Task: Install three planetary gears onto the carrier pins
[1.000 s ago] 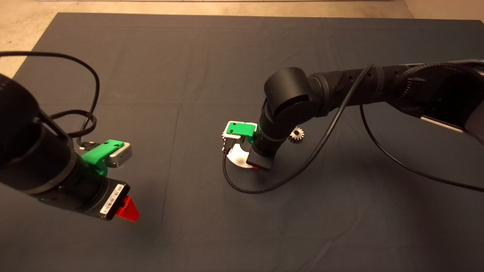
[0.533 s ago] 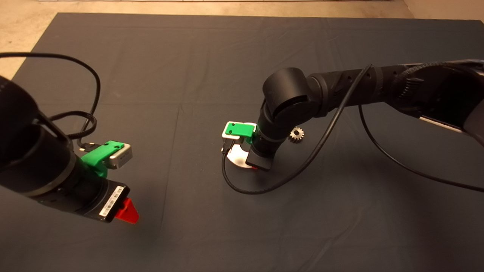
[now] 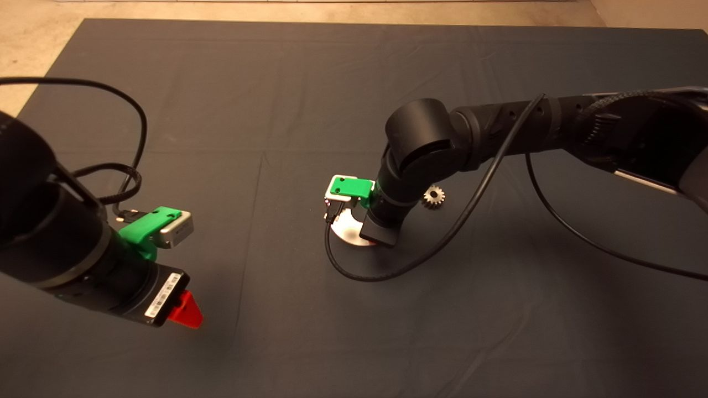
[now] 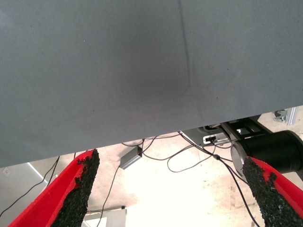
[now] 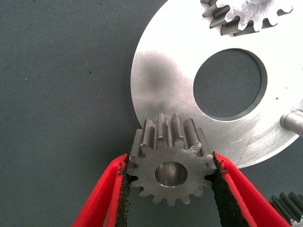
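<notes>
My right gripper [image 5: 170, 163] is shut on a planetary gear [image 5: 170, 176], a small grey toothed gear with a round centre hole. It hangs at the edge of the shiny round carrier disc [image 5: 161, 80]. One gear [image 5: 241, 16] sits on the disc's far side, over a carrier pin. A bare silver pin [image 5: 294, 122] stands on the disc's rim. In the head view the right gripper [image 3: 377, 239] covers most of the disc [image 3: 344, 229] at mid-mat. A loose gear [image 3: 434, 196] lies on the mat just right of the arm. My left gripper [image 3: 185, 310] waits open at the lower left.
A black cable [image 3: 387, 271] loops on the mat in front of the disc. The dark mat [image 3: 310, 99] reaches to the pale floor at the back. The left wrist view shows the mat's edge and cables [image 4: 189, 156] on the floor beyond.
The right gripper has edged slightly left and back over the disc with the gear still in it. The left arm has stayed put.
</notes>
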Tool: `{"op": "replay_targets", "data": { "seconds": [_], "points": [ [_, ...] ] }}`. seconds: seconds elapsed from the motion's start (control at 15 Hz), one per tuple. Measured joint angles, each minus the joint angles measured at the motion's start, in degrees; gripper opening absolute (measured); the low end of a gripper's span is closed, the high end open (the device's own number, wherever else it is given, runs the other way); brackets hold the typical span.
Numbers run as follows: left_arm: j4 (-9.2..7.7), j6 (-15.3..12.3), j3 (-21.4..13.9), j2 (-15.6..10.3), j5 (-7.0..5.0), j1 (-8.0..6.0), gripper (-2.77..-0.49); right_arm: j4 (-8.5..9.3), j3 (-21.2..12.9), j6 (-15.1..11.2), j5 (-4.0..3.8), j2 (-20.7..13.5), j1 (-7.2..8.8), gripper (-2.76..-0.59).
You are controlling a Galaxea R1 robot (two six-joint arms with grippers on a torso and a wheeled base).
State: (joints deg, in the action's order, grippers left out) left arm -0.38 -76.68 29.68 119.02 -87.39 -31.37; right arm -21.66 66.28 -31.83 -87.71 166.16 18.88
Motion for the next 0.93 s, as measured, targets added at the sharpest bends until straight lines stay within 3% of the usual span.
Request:
{"op": "replay_targets", "data": {
  "seconds": [0.93],
  "points": [
    [-0.50, 0.0, -0.2, 0.0, 0.00, 0.00, -1.09, -0.41, 0.0, 0.0, -0.02, 0.1, -0.42, -2.29]
  ]
}}
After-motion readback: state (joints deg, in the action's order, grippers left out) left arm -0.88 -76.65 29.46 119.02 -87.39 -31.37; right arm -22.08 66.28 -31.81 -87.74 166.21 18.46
